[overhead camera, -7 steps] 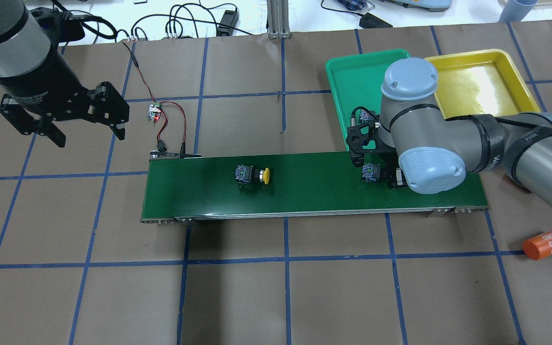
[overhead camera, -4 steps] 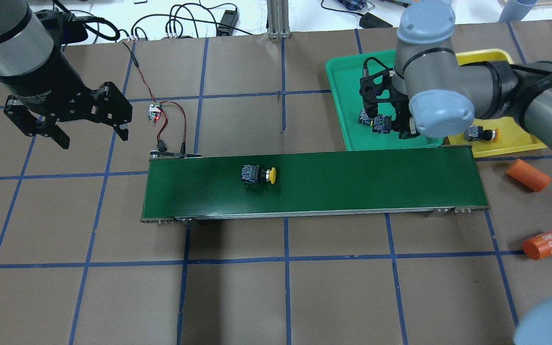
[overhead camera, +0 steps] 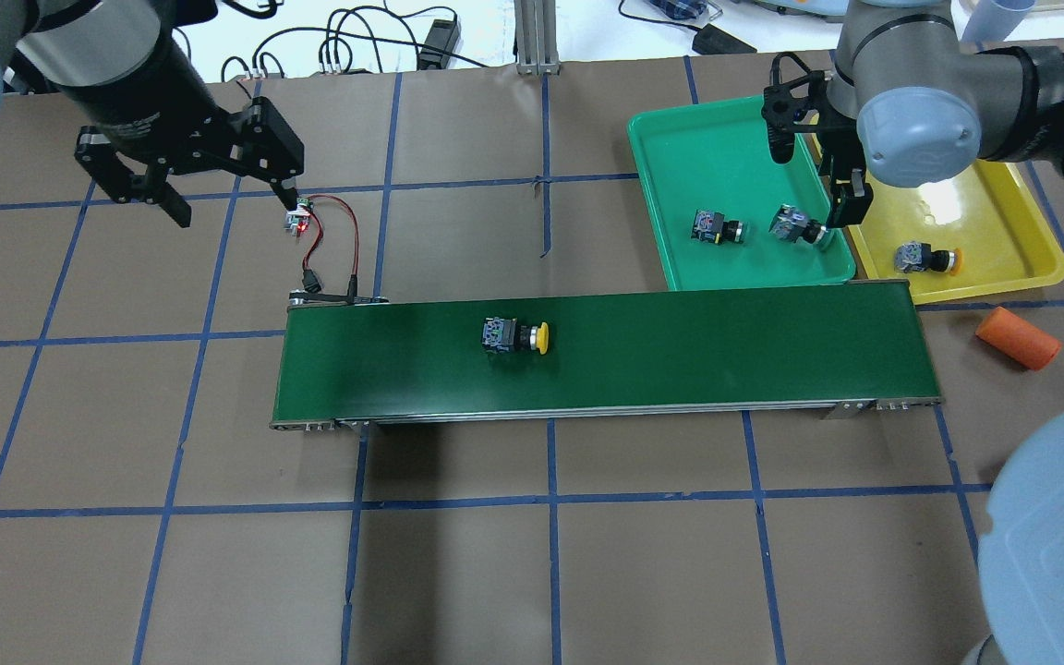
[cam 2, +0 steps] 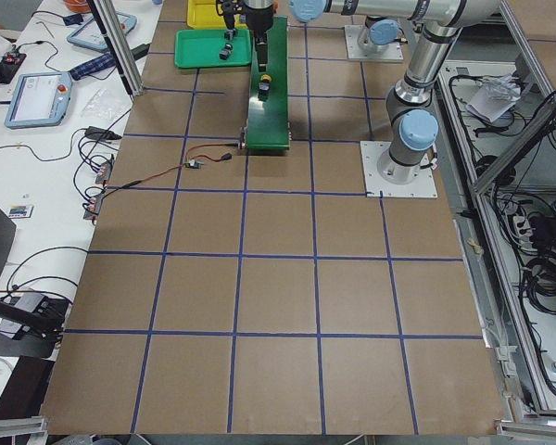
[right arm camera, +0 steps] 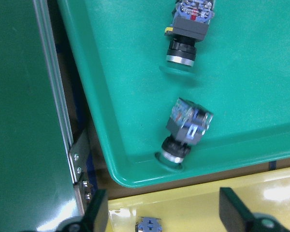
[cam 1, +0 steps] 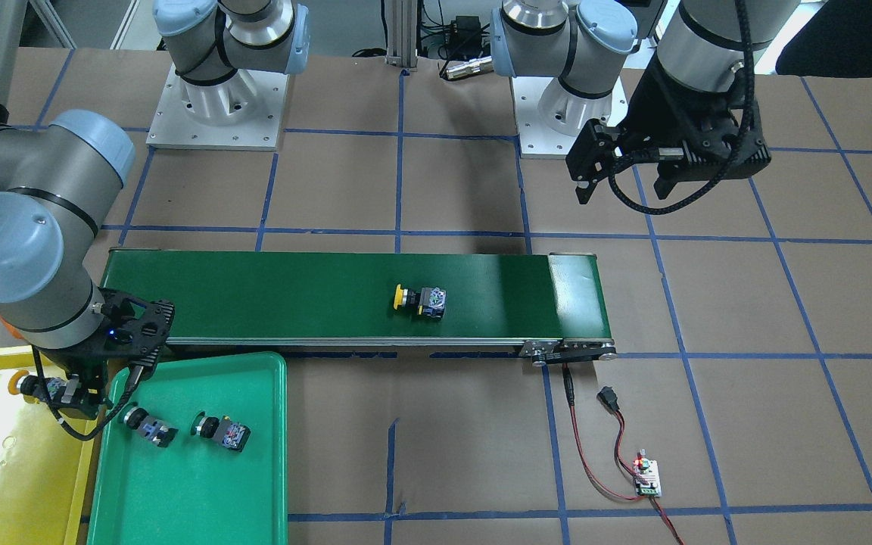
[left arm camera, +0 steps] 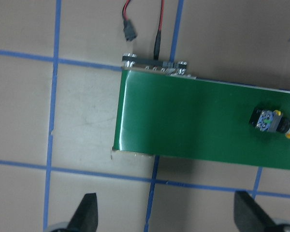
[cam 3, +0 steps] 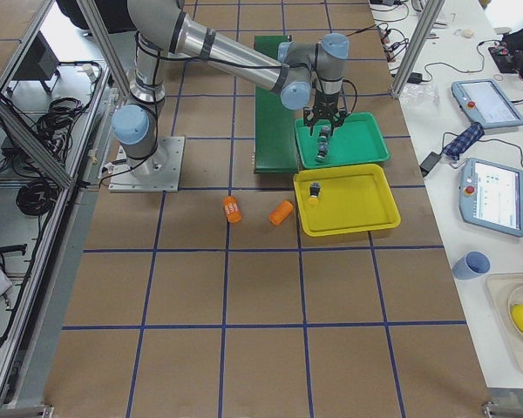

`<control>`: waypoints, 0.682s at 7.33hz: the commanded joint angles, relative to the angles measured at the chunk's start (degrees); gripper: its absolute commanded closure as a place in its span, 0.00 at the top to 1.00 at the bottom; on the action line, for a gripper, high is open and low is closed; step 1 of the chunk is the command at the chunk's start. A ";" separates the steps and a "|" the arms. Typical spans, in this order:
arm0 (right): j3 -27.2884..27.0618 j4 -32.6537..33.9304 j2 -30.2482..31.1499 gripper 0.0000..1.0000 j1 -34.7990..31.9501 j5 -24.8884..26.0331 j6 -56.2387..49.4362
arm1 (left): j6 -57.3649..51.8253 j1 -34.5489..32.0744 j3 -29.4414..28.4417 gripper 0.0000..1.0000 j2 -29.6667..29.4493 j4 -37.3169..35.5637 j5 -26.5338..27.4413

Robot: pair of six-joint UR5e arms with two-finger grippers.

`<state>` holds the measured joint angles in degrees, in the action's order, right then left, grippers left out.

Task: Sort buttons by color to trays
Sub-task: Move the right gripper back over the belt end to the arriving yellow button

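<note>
The brown, blue-taped tabletop (overhead camera: 643, 554) carries a long dark-green conveyor belt (overhead camera: 680, 351) lying left to right across its middle. Beyond the belt's right end two trays sit side by side with their long edges touching: the green tray (overhead camera: 698, 148) to the left and the yellow tray (overhead camera: 1003, 212) to the right. The left pincer (overhead camera: 236, 209) hangs over bare tabletop beyond the belt's left end, its jaws spread wide and holding nothing. The right pincer (right arm camera: 166, 212) hovers over the seam between the two trays, its jaws also wide and empty. An orange cylinder (overhead camera: 1018, 338) lies on the tabletop just off the belt's right end, and a second orange cylinder (cam 3: 233, 209) lies a little nearer. Two green-capped buttons lie on their sides in the green tray: one button (overhead camera: 717, 227) near its middle, the other button (overhead camera: 798, 225) in the near right corner against the rim. A yellow-capped button (overhead camera: 927, 257) lies in the near part of the yellow tray. Another yellow-capped button (overhead camera: 513, 336) lies mid-belt, cap pointing right. A small circuit board (overhead camera: 296, 217) with red wires lies beyond the belt's left end.
</note>
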<state>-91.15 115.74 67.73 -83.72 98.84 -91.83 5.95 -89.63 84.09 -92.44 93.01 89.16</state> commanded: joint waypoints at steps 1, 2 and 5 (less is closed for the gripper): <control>-0.34 -3.91 1.60 1.00 0.49 0.12 -0.10 | 2.84 -2.74 -7.42 1.00 -5.10 2.94 0.40; -2.43 -6.55 4.05 1.00 0.84 -0.05 -0.10 | 2.84 -3.18 -9.28 1.00 -6.42 3.92 2.23; -26.97 7.56 16.61 1.00 0.40 -6.77 -3.95 | 5.38 -4.24 -9.56 1.00 -7.22 3.50 1.99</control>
<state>-107.32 114.64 79.48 -82.95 96.55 -93.70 9.99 -93.58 74.71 -99.29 96.70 91.27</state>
